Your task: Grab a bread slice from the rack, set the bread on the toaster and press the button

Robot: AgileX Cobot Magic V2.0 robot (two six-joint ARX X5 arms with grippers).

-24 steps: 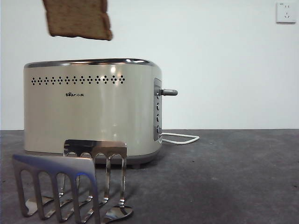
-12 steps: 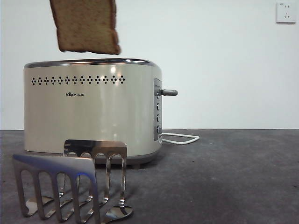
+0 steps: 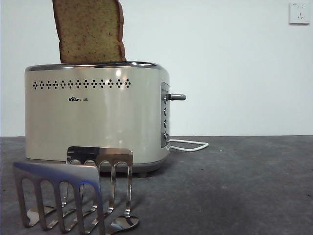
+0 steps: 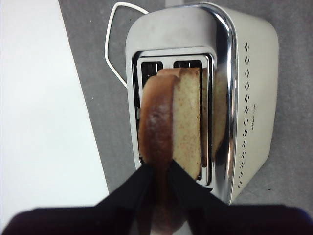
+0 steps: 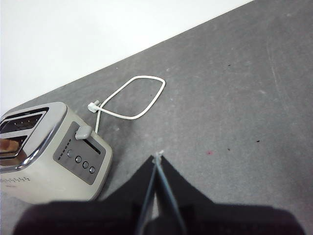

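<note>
The slice of bread [image 4: 183, 117], speckled crumb edged by dark crust, is clamped between the left gripper [image 4: 159, 178] jaws and stands, seemingly, partly inside a slot of the rounded cream toaster [image 3: 98, 117]. The right gripper [image 5: 157, 159] is closed, holding nothing.

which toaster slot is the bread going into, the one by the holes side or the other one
The slot nearer the holes side. In the left wrist view the slice of bread, held by the left gripper, covers that slot of the toaster, while the other stays open.
</note>
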